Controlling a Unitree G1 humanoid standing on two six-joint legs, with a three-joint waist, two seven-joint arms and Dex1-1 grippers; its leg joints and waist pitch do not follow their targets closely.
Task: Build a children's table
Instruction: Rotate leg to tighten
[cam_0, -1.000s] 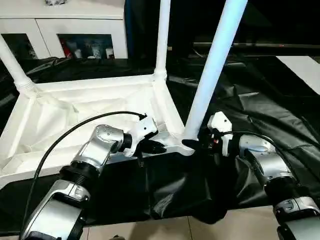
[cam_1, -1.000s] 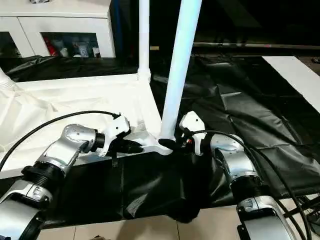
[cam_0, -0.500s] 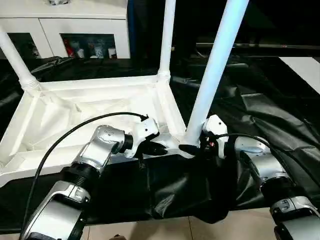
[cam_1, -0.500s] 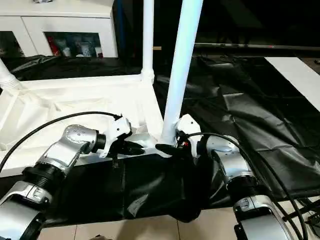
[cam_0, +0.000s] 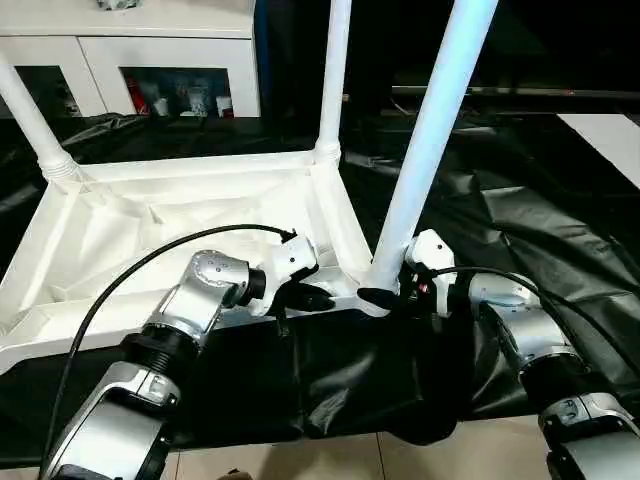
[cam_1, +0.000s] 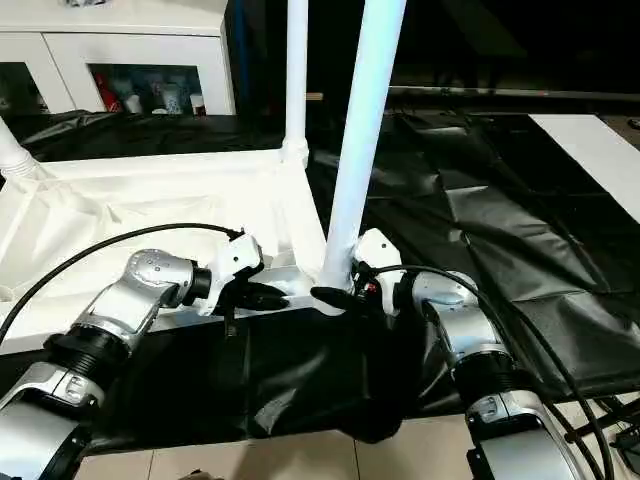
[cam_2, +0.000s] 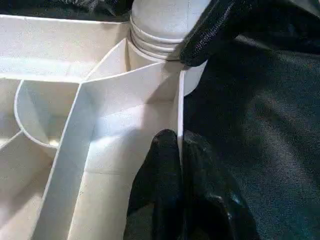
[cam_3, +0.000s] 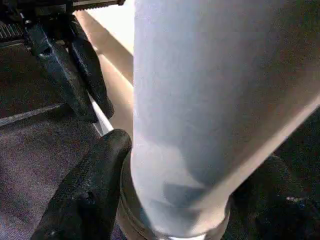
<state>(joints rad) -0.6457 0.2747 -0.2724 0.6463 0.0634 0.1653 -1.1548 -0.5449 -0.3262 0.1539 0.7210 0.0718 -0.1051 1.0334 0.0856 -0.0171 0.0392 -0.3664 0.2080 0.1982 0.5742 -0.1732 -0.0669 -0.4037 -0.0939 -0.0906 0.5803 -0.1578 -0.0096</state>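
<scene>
The children's table lies upside down on the black cloth, its ribbed white tabletop (cam_0: 150, 225) facing up. Three white legs stand in its corner sockets: far left (cam_0: 30, 120), far right (cam_0: 333, 80) and near right (cam_0: 430, 150). My left gripper (cam_0: 322, 297) is shut on the tabletop's thin near rim (cam_2: 179, 115), close to the near right corner. My right gripper (cam_0: 380, 290) is closed around the flared base of the near right leg (cam_3: 200, 100). One of its fingers (cam_3: 90, 185) lies against that base; the other is hidden behind the leg.
Black cloth (cam_0: 520, 200) covers the work table, which ends at tiled floor (cam_0: 400, 455) close in front of me. A white cabinet (cam_0: 150, 50) stands behind the tabletop. A black cable (cam_0: 150, 265) loops over my left forearm. A white panel (cam_0: 610, 135) lies at far right.
The camera has shifted a little. My right gripper has reached slightly further around the near right leg's base. The left gripper keeps its hold on the rim.
</scene>
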